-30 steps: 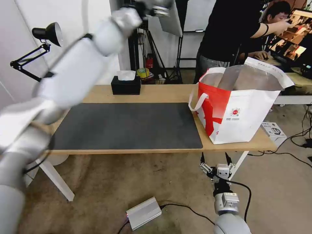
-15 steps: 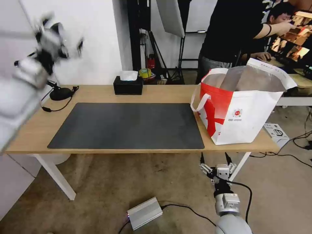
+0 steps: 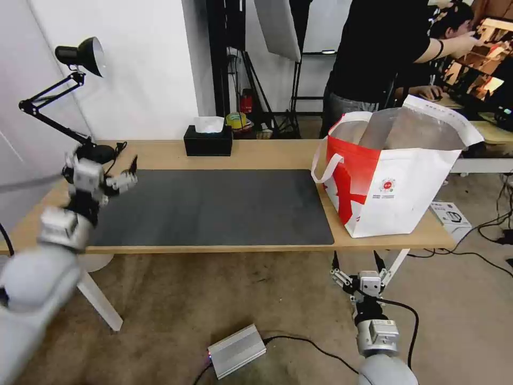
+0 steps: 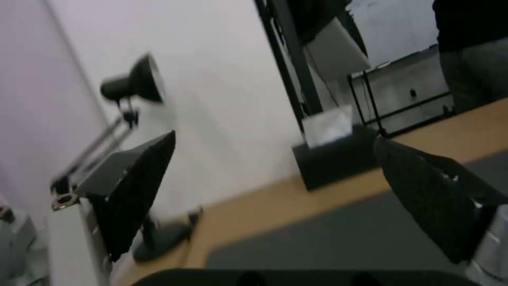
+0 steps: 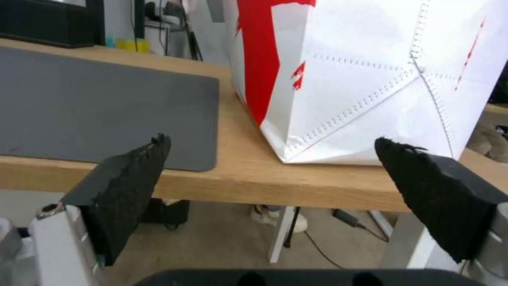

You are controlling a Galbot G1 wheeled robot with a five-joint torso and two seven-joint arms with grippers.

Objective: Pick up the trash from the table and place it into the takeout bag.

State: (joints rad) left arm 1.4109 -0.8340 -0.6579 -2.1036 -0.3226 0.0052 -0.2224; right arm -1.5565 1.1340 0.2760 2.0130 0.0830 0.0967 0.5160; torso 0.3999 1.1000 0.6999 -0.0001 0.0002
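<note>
Takeout bag upright at worktop right end. Left tool, lowered from overhead, spread empty over mat; right tool spread, parked below edge. Task judged complete.

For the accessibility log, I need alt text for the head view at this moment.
The left pincer, open and empty, hangs over the left end of the table by the dark grey mat. The takeout bag stands open at the table's right end. The right pincer, open, sits below the table's front edge.
</note>
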